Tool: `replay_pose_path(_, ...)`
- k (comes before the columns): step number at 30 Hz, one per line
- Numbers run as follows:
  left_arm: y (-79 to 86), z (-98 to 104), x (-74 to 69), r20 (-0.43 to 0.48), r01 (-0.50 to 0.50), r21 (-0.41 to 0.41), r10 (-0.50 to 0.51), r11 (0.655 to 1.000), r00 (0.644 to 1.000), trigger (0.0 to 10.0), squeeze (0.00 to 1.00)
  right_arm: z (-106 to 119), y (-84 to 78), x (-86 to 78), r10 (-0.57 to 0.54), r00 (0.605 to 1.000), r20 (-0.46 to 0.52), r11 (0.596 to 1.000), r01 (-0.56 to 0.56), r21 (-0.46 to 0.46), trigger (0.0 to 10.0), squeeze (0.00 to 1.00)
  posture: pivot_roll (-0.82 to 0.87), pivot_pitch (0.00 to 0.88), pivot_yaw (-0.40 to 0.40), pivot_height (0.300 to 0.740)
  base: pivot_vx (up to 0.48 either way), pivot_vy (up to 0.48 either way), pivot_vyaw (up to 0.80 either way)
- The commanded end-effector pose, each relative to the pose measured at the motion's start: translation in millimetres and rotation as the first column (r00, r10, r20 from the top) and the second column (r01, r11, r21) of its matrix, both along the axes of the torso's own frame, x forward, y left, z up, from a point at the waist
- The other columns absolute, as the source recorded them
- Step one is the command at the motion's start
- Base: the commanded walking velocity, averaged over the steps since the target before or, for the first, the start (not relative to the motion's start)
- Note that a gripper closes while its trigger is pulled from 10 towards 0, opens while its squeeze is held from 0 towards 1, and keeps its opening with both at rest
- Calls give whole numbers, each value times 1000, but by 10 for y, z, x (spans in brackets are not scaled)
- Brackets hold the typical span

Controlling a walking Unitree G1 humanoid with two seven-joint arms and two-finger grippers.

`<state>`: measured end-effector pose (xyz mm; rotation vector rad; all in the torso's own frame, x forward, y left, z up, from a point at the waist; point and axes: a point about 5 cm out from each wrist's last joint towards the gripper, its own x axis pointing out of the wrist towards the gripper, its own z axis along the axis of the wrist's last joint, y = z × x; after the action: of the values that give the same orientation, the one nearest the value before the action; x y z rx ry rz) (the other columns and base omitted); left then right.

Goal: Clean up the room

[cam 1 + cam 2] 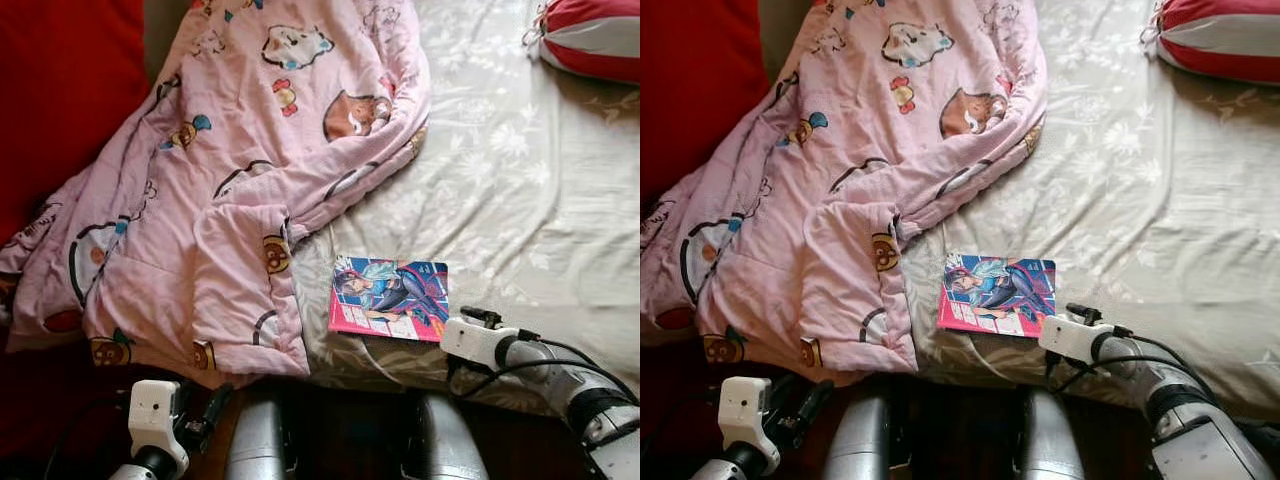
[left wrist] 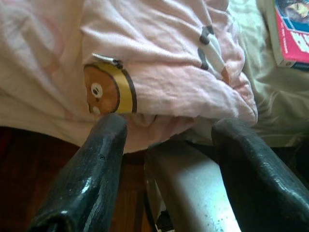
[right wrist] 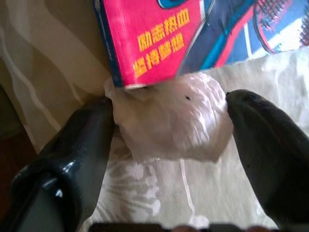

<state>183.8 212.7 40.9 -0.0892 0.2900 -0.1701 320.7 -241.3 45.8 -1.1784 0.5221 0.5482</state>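
In the left eye view, a pink cartoon quilt (image 1: pixel 230 180) is seen heaped over the left half of the bed sheet (image 1: pixel 520 200), its edge hanging off the near side. A comic book (image 1: pixel 390 297) lies flat near the bed's near edge, just beside the quilt, and a red-and-white pillow (image 1: pixel 590 35) sits at the far right corner.

In the right eye view, the right arm is reached in to the book's near right corner, while the left arm is held low below the quilt's hanging edge.

In the left wrist view, the left gripper (image 2: pixel 169 145) is shown spread open, nothing between its fingers.

In the right wrist view, the right gripper (image 3: pixel 169 125) is open around a crumpled white wad (image 3: pixel 169 121) (tissue or plastic, it seems) lying against the book's corner.

Tidying is judged barely begun: quilt unfolded, book unmoved.
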Motion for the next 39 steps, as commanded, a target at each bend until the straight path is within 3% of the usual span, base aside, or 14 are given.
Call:
replay_pose_path(1,47,-19,-82,-32,-13,17,13,1000,999,10000,0,-38,51,-12,3,1000,-3,1000,-3,17,10000,0,196,349,102,615,0,0,0)
replay_pose_path(3,49,-16,-85,-33,-15,17,16,1000,999,10000,0,-46,50,-15,2,1000,-10,1000,-2,10,9412,0,197,349,100,615,0,0,0)
replay_pose_path(4,51,-11,-91,-37,-17,17,18,1000,999,10000,0,-54,50,-20,3,1000,-14,1000,-3,3,2392,0,197,348,100,615,0,0,0)
replay_pose_path(5,52,-9,-93,-37,-18,16,19,1000,999,10000,0,-57,50,-22,3,1000,-14,1000,-3,2,2392,0,197,348,100,615,0,0,0)
replay_pose_path(6,54,-8,-96,-38,-20,16,21,1000,999,10000,0,-61,48,-26,2,1000,-16,1000,-2,3,0,0,196,348,100,615,0,0,0)
replay_pose_path(39,-49,-22,37,-21,-23,1,23,1000,1000,10000,0,-162,117,-108,12,999,-39,998,-9,70,0,0,187,317,73,615,0,0,0)
